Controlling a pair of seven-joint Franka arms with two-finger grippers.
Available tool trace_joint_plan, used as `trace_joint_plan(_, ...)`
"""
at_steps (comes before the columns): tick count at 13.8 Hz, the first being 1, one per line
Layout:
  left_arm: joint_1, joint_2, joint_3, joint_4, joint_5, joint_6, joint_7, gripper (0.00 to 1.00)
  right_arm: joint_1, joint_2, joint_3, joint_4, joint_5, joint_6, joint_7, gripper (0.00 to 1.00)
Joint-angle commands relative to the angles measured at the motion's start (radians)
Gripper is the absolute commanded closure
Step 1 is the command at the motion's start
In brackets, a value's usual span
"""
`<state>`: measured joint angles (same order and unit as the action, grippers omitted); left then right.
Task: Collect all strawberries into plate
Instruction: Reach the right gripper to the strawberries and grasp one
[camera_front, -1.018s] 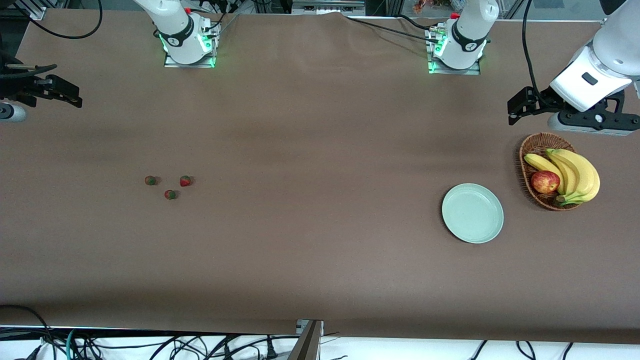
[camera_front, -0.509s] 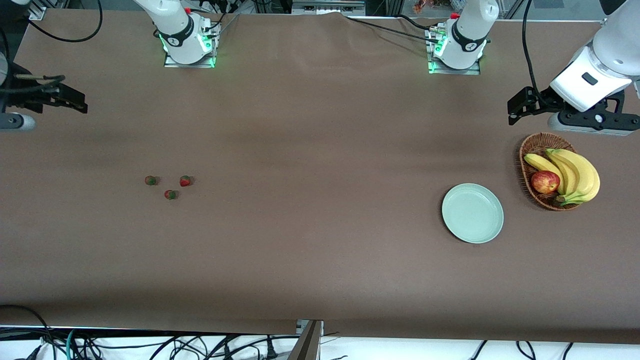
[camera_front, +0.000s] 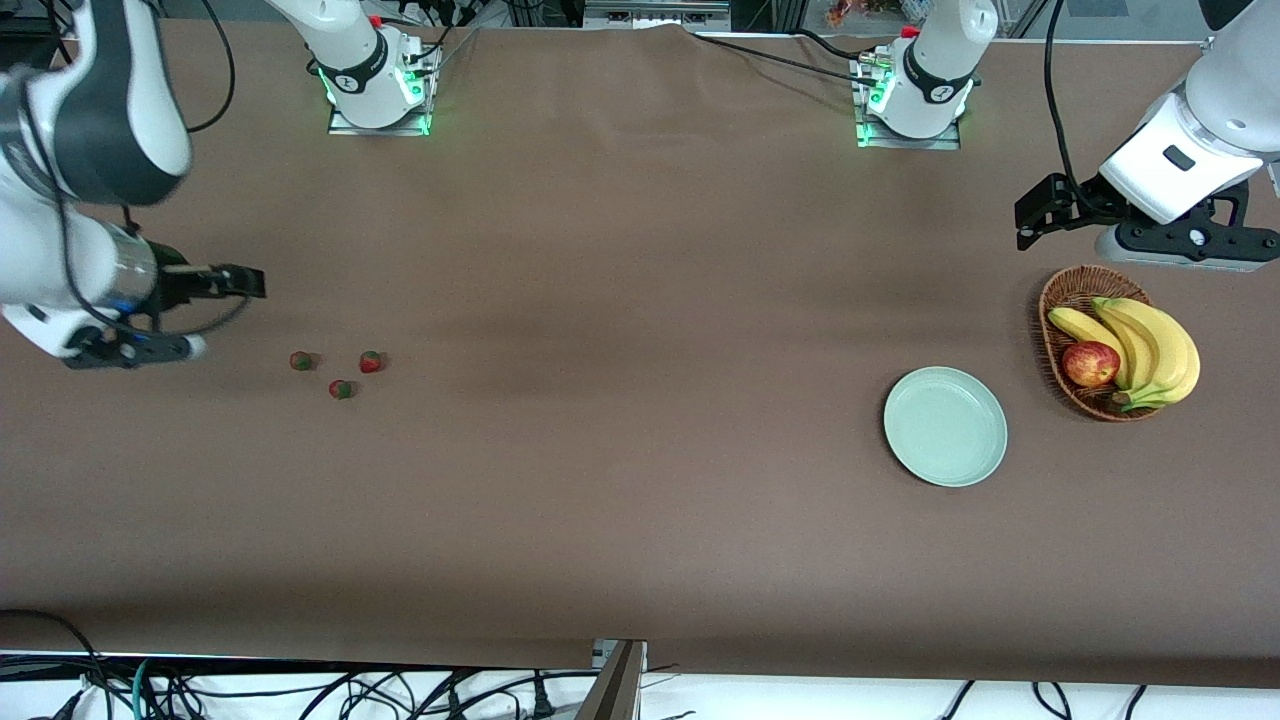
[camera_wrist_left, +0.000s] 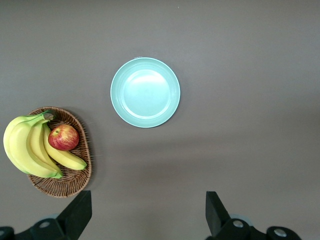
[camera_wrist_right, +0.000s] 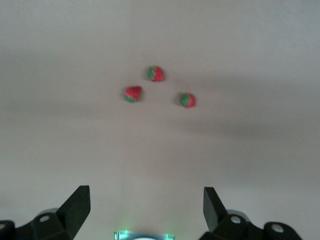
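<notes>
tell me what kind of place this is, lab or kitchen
Most likely a robotics lab, not a kitchen: two arm bases bolted to a brown covered table, loose cables along its edge, and fruit set out in a wicker basket.

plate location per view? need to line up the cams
Front view: plate lies bare toward the left arm's end of the table, beside the wicker basket and nearer the camera than it.
Left wrist view: plate at upper centre, with the open left gripper at the frame's lower edge.
Right wrist view: not in it.
Shared landmark: the wicker basket with bananas and an apple.
</notes>
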<state>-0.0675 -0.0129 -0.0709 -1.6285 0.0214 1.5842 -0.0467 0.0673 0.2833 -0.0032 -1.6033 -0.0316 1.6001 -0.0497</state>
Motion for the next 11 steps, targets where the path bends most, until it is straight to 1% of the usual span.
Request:
trace_joint_plan(1, -0.003, 0.014, 0.000, 0.033, 0.009, -0.024, 0.011, 0.00, 0.017, 0.091, -0.001, 0.011, 0.019, 0.084, -0.002, 0.00)
trace_joint_plan(3, -0.003, 0.014, 0.000, 0.033, 0.009, -0.024, 0.011, 0.00, 0.019, 0.143, -0.001, 0.002, 0.021, 0.150, 0.010, 0.00)
trace_joint_plan(5, -0.003, 0.014, 0.000, 0.033, 0.009, -0.024, 0.011, 0.00, 0.040, 0.169, -0.001, -0.042, 0.021, 0.236, 0.083, 0.00)
trace_joint_plan(8, -0.003, 0.014, 0.000, 0.033, 0.009, -0.024, 0.011, 0.00, 0.051, 0.172, 0.000, -0.153, 0.021, 0.368, 0.142, 0.00)
trace_joint_plan(11, -0.003, 0.014, 0.000, 0.033, 0.009, -0.024, 0.011, 0.00, 0.054, 0.172, 0.000, -0.282, 0.021, 0.554, 0.183, 0.00)
